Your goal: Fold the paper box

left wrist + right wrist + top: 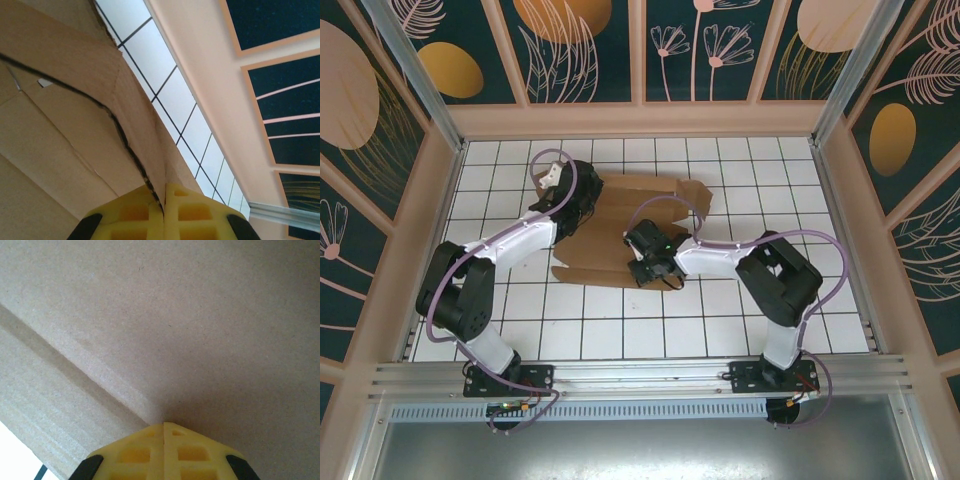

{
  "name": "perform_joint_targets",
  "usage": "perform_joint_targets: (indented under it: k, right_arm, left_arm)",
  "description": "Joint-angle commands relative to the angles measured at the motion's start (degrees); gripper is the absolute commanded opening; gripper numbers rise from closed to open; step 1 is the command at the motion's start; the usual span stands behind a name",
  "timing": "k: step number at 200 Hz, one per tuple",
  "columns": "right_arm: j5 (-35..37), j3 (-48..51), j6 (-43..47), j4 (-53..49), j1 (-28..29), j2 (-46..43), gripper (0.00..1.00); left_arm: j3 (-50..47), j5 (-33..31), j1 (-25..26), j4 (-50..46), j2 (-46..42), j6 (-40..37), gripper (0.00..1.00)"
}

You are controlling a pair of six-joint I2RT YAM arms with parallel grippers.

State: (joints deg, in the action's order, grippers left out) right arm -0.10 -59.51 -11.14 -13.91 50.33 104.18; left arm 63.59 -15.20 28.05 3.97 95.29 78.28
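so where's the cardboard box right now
In the top view the cardboard box lies opened out on the table, centre and toward the far side, with the left gripper at its left edge and the right gripper near its near edge.

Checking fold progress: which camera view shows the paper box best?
Top external: the paper box shows nearly whole there, a brown cardboard sheet with its flaps and outline visible. Left wrist gives only a close-up of one raised flap edge; right wrist, a bare stretch of panel with a crease.
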Motion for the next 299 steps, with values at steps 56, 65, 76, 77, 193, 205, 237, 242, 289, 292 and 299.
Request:
perform_joint_targets:
  k: [56,65,76,77,193,205,237,242,289,292,299]
  right_arm:
    - [-4.80,7.78,-1.69,-9.30,-2.95,-7.54,0.00]
    - [-4.76,7.53,-1.70,-8.96,-3.12,-7.54,0.00]
    - [-4.42,7.07,-1.79,-8.90,-3.22,-7.47,0.02]
    - [-4.36,7.01,-1.79,-8.87,-3.22,-7.49,0.02]
    - [-9.30,-11.05,-12.26,-8.80,-21.28,-20.82,0.56]
    - [-8.60,-13.49,-14.70,-9.39,-22.81,-19.24,0.56]
    - [-5.81,-18.87,-17.84,-12.63,-23.87,-13.58,0.57]
    - [-5.54,-19.25,-17.95,-12.95,-23.86,-12.89,0.58]
    - [-10.49,-16.63,-19.10,-9.12,-23.78,-10.75,0.58]
    - [-10.53,-16.70,-19.10,-9.12,-23.74,-10.57,0.58]
    - [-10.41,-16.95,-19.10,-9.20,-23.60,-9.85,0.59]
  left_arm:
    - [-2.39,-7.28,2.64,-9.13,-2.82,1.49,0.00]
    - [-2.91,-7.06,2.74,-8.66,-2.71,1.28,0.00]
    - [-3.89,-6.48,2.93,-7.92,-2.90,1.13,0.00]
    - [-3.99,-6.41,2.99,-7.75,-2.95,1.11,0.00]
    - [-10.00,-4.92,4.11,-3.06,-6.29,-0.05,0.00]
    - [-9.22,-4.73,4.07,-3.76,-5.75,0.12,0.00]
    - [-9.25,-4.39,4.11,-3.71,-5.80,0.47,0.00]
    - [-9.34,-4.26,4.11,-3.62,-5.96,0.47,0.00]
    - [-10.26,-4.18,4.11,-3.45,-6.86,0.56,0.00]
    - [-10.31,-4.15,4.11,-3.44,-6.87,0.56,0.00]
    - [-10.34,-4.14,4.10,-3.40,-6.85,0.56,0.00]
